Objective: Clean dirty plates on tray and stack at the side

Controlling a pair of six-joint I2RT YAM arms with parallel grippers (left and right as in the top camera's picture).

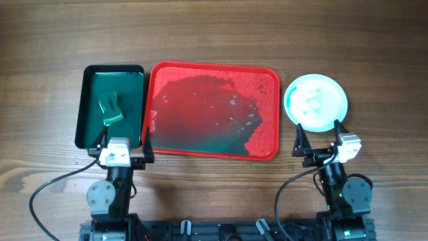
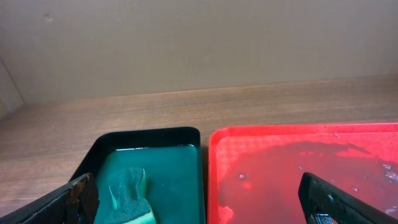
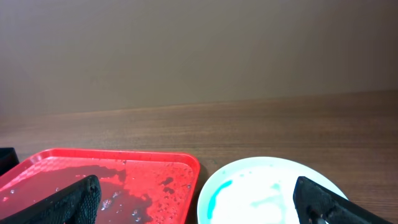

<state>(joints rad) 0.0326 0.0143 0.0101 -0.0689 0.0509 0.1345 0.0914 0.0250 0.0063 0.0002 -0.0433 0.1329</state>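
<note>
The red tray (image 1: 267, 80) lies mid-table, wet with a dark teal puddle, and no plate is on it; it also shows in the left wrist view (image 2: 261, 140) and the right wrist view (image 3: 37, 163). The plates (image 1: 316, 100) sit as a white-topped round stack on the table right of the tray, with faint turquoise streaks; I cannot tell how many are stacked. The top plate shows in the right wrist view (image 3: 267, 193). My left gripper (image 1: 124, 146) is open and empty at the near edge between the two trays. My right gripper (image 1: 321, 139) is open and empty just in front of the plates.
A dark green tray (image 1: 87, 100) holding teal water and a green-and-yellow sponge (image 1: 111, 109) sits left of the red tray; the sponge also shows in the left wrist view (image 2: 132, 196). Bare wooden table (image 1: 374, 53) surrounds everything.
</note>
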